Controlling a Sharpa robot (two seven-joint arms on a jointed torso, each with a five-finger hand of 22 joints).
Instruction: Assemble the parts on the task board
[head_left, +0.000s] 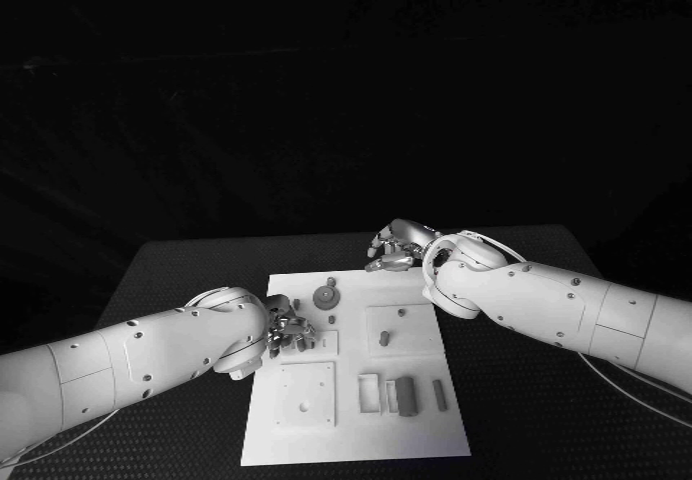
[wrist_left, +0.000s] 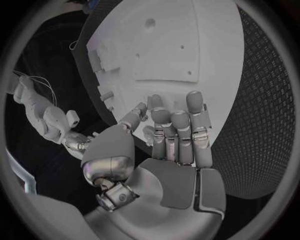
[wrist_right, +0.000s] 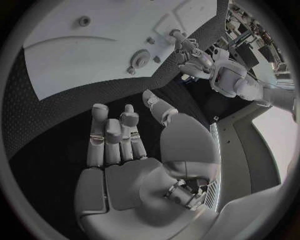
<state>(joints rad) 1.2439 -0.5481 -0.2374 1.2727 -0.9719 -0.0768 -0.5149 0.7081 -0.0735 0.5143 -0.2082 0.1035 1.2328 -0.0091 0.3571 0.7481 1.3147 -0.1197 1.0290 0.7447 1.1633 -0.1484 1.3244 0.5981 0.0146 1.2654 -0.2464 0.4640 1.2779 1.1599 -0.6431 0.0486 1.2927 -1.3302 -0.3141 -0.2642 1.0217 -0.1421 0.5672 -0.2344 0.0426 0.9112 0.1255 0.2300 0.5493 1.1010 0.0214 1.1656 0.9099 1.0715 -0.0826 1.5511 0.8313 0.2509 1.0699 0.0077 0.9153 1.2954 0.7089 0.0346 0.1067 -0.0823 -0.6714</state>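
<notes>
The white task board (head_left: 433, 440) lies in the middle of the table. A round gear-like part (head_left: 326, 297) sits near its far edge, and a small peg (head_left: 385, 338) stands in a square recess at mid-board. Several grey bar parts (head_left: 405, 395) lie side by side near the front. My left hand (head_left: 289, 331) hovers over the board's left edge, fingers nearly closed with nothing in them (wrist_left: 175, 135). My right hand (head_left: 398, 246) is at the board's far edge, over the table, also holding nothing (wrist_right: 122, 137). The right wrist view shows the gear-like part (wrist_right: 140, 57) on the board (wrist_right: 69, 65).
A square plate with small holes (head_left: 306, 393) sits at the board's front left. Black textured table (head_left: 188, 270) surrounds the board on all sides. Both white forearms reach in low over the table beside the board.
</notes>
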